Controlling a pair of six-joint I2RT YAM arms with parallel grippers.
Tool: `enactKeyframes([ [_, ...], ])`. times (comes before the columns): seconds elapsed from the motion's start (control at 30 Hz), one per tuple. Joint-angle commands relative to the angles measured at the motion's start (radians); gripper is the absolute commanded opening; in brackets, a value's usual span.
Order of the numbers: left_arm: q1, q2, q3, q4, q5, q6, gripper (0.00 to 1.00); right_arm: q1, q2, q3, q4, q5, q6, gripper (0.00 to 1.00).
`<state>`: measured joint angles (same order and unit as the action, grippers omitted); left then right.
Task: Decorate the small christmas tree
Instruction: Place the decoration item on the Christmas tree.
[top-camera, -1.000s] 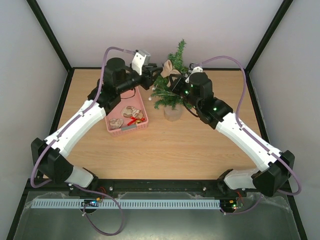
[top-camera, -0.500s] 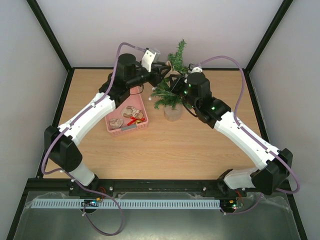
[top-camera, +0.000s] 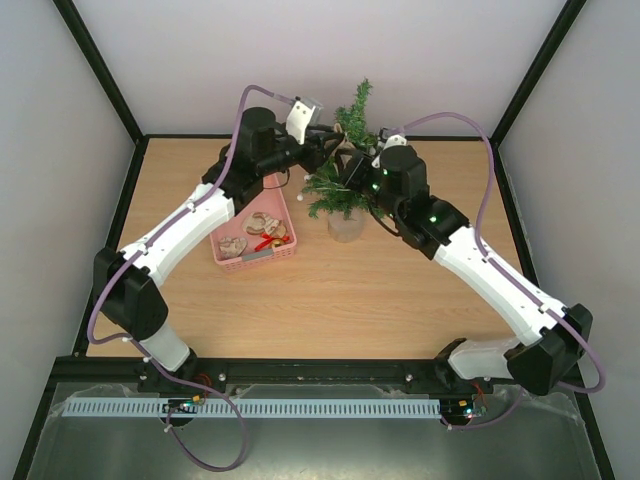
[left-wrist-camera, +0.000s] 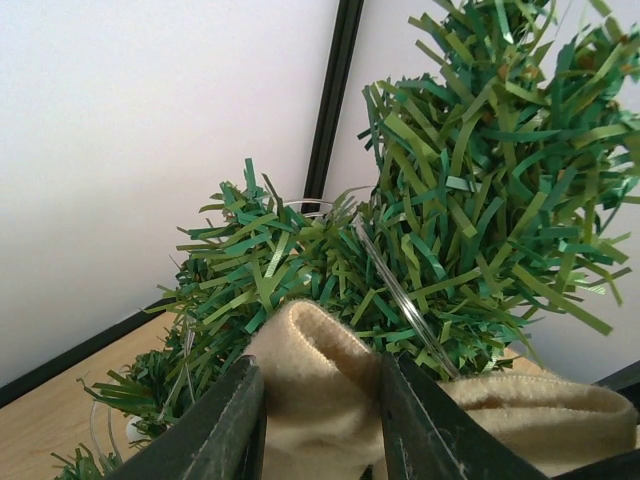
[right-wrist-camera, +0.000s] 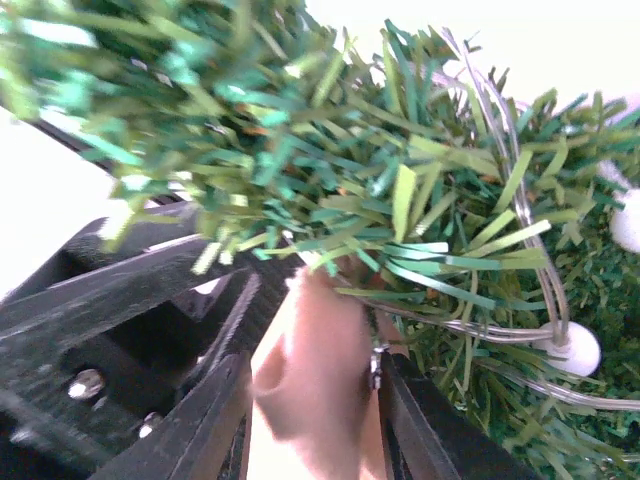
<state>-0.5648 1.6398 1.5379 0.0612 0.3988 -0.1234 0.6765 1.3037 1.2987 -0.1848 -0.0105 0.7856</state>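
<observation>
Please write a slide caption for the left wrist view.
Left gripper holds a beige fabric ornament against the small christmas tree.

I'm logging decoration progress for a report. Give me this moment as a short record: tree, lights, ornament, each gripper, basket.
tree: small christmas tree, upright in pale pot
lights: clear wire with white bulbs among the branches
ornament: beige fabric bow, against the branches
left gripper: closed on the bow
right gripper: beige fabric between its fingers, grip unclear
basket: pink basket left of the tree, more ornaments inside
</observation>
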Motion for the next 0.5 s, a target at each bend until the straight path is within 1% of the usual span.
enactKeyframes([
  [0.0, -0.007, -0.023, 0.015, 0.026, -0.01, 0.006, 0.33, 0.006, -0.082, -0.011, -0.014, 0.002, -0.007, 0.37],
  [0.23, -0.008, -0.054, 0.011, 0.02, -0.019, 0.007, 0.36, 0.006, -0.165, -0.056, -0.035, 0.04, -0.026, 0.49],
  [0.47, -0.01, -0.107, -0.012, 0.018, -0.042, 0.01, 0.39, 0.006, -0.213, -0.109, -0.052, 0.057, -0.056, 0.5],
])
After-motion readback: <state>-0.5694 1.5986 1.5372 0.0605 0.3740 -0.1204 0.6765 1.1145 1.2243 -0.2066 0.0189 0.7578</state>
